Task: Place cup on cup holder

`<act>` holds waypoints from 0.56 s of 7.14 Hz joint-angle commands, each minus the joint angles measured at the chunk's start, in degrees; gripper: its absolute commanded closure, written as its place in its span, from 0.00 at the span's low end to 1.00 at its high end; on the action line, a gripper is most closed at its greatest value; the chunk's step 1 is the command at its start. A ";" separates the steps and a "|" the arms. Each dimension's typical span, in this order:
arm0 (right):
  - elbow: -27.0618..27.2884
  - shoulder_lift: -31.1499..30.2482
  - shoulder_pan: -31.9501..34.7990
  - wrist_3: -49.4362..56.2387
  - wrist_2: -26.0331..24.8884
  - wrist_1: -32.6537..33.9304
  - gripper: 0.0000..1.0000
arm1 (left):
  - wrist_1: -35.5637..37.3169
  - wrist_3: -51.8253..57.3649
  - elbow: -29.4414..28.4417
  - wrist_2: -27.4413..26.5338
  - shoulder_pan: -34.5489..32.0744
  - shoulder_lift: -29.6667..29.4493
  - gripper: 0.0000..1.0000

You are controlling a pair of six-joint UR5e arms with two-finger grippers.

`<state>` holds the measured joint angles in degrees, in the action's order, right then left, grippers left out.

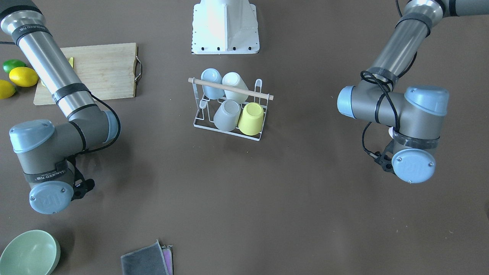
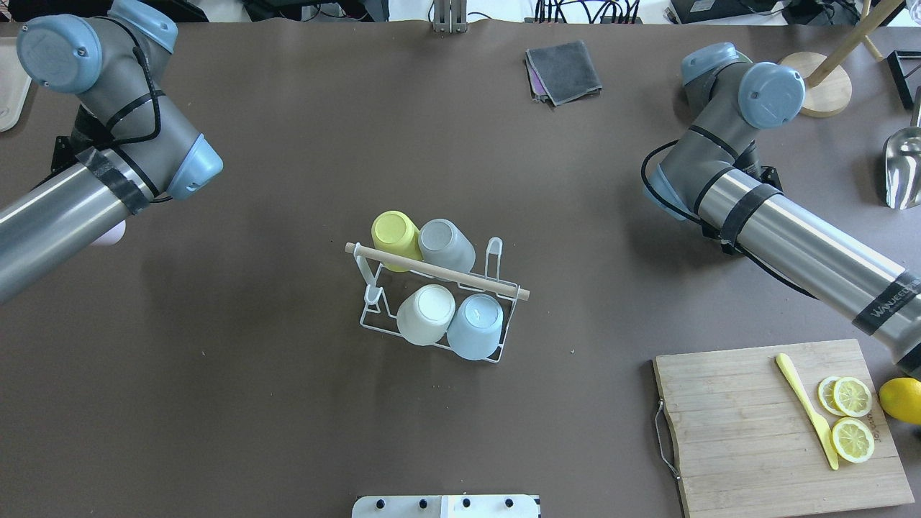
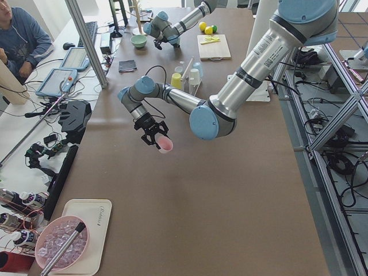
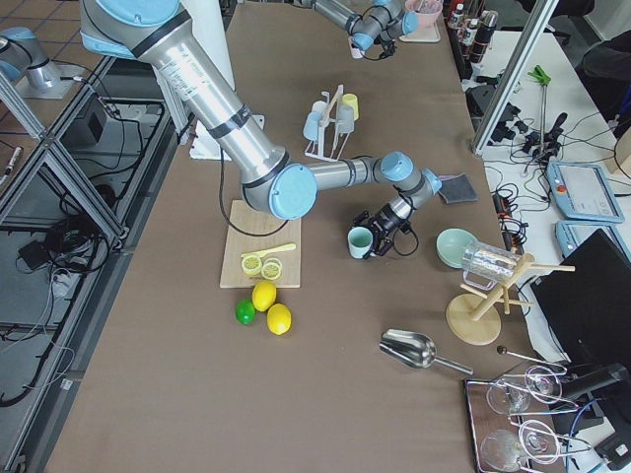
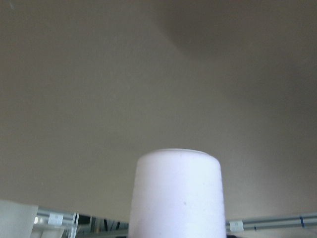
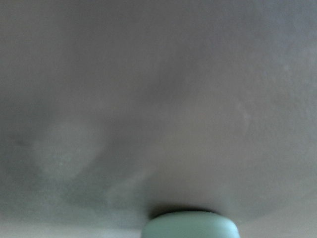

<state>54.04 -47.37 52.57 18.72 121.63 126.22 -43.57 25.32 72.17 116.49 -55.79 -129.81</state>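
Observation:
The white wire cup holder (image 2: pixel 495 248) with a wooden rod handle (image 1: pixel 229 88) stands at the table's middle. A yellow (image 2: pixel 394 234), a grey (image 2: pixel 446 243), a white (image 2: pixel 426 314) and a blue cup (image 2: pixel 476 325) sit upside down on it. Two pegs, one at each end, are bare. My left gripper (image 3: pixel 156 135) holds a pink cup (image 3: pixel 165 145) above the table, far off to the holder's side; the cup shows at the bottom of the left wrist view (image 5: pixel 178 193). My right gripper (image 4: pixel 380 235) is open at a pale green cup (image 4: pixel 360 242), whose edge shows in the right wrist view (image 6: pixel 190 227).
A wooden cutting board (image 2: pixel 734 432) with lemon slices and a yellow knife lies near my right arm, with lemons and a lime (image 1: pixel 13 65) beside it. A folded grey cloth (image 2: pixel 565 70), a green bowl (image 1: pixel 28 252), a metal scoop (image 2: pixel 903 165) and a wooden stand (image 2: pixel 824 90) sit at the far side.

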 commanded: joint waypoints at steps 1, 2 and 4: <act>0.10 0.00 0.16 0.09 -0.60 0.43 0.00 | -6.41 -3.08 13.96 10.21 -2.38 6.10 0.73; 0.36 0.00 0.16 0.09 -0.95 0.78 0.00 | -12.01 -6.56 23.44 10.69 -2.05 10.59 0.74; 1.67 -0.09 0.51 0.09 -1.83 1.22 0.92 | -28.47 -22.09 35.98 10.87 -1.08 20.34 0.75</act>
<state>54.81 -47.43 52.86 18.80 120.24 127.04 -60.78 11.80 100.69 126.99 -57.39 -115.41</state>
